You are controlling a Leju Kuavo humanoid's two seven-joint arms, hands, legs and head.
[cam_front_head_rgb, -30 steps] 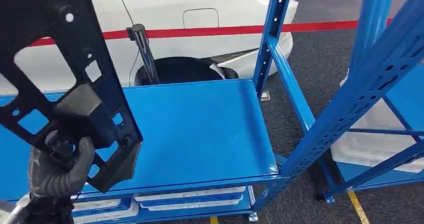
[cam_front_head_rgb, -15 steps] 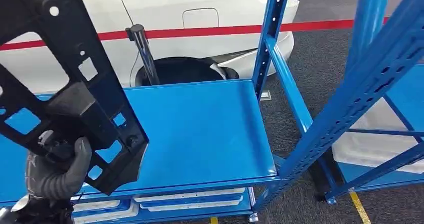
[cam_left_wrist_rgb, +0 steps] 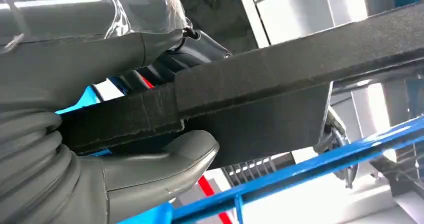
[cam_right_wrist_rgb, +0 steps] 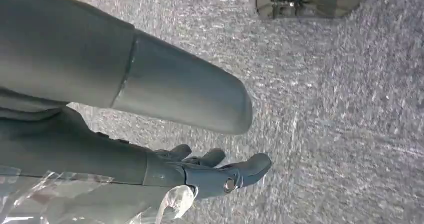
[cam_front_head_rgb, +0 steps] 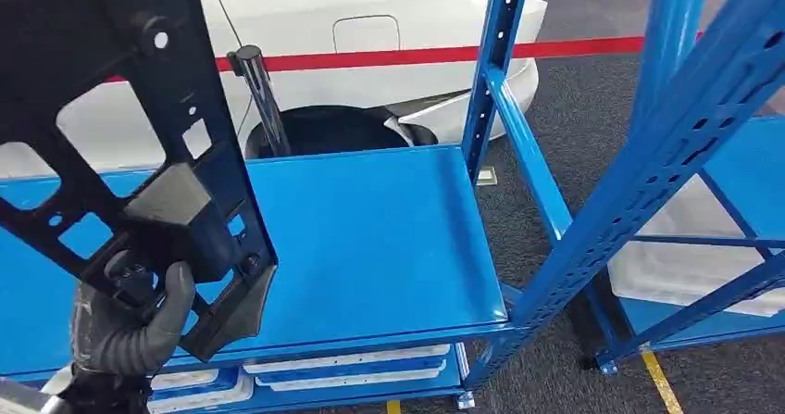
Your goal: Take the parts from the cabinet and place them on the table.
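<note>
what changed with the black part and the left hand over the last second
The left hand keeps its grip on the black plastic part, and both have shifted slightly right in the head view. The blue shelf looks unmoved, apart from a small shift of the view. The right hand hangs over the carpet.

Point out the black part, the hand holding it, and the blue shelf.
black part point(cam_front_head_rgb: 176, 108), head view, on its upright bar.
left hand point(cam_front_head_rgb: 130, 326), head view, on the thumb.
blue shelf point(cam_front_head_rgb: 370, 238), head view, on its bare top.
</note>
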